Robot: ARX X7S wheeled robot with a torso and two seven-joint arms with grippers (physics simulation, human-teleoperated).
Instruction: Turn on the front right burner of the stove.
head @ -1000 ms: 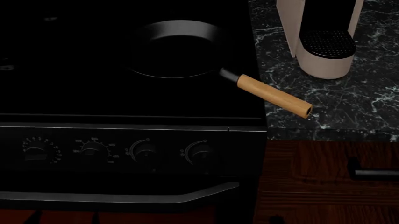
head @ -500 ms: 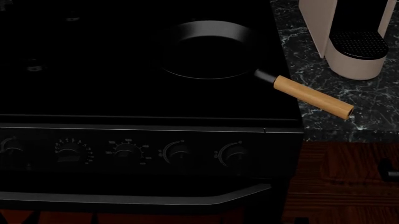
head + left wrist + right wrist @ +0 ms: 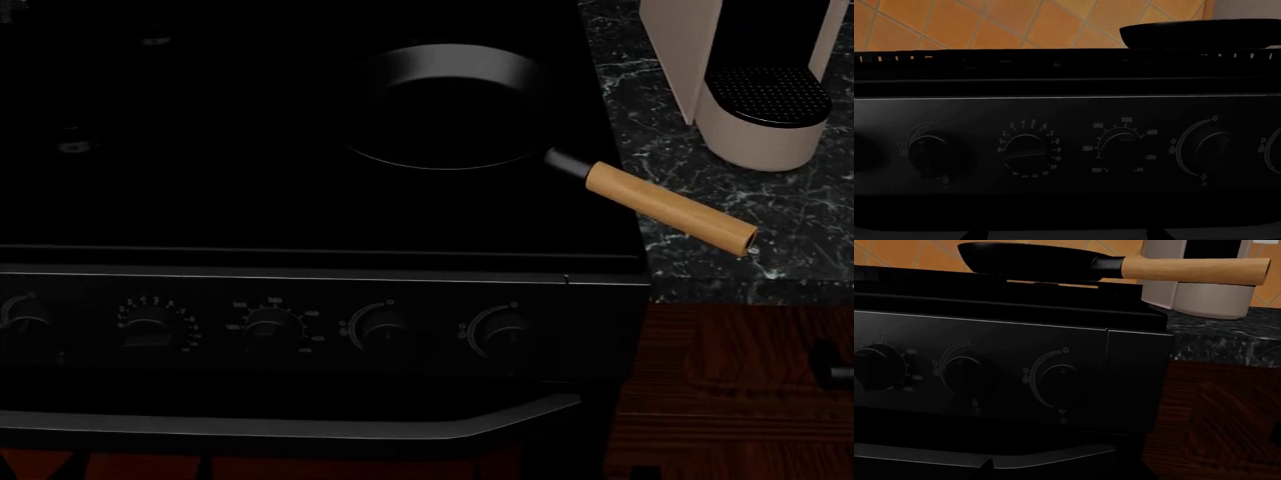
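The black stove (image 3: 267,130) fills the head view, with a row of round knobs along its front panel. The rightmost knob (image 3: 503,332) also shows in the right wrist view (image 3: 1059,377), and only its edge shows in the left wrist view (image 3: 1275,150). The grey bar handle (image 3: 334,428) runs below the knobs. My left gripper (image 3: 1064,236) is open: its two dark fingertips (image 3: 977,235) stand wide apart, level with the middle knobs and short of the panel. My right gripper (image 3: 1067,475) faces the right knobs. Both fingertips show, one on each side of centre.
A black pan (image 3: 447,105) sits on the right rear of the cooktop, and its wooden handle (image 3: 667,208) juts over the dark marble counter (image 3: 801,250). A beige coffee machine (image 3: 761,110) stands on that counter. A dark wooden cabinet (image 3: 734,380) adjoins the stove's right side.
From one second ago to half a second ago the head view shifted left, so the stove and pan slid right in the picture. Nothing has visibly moved since.
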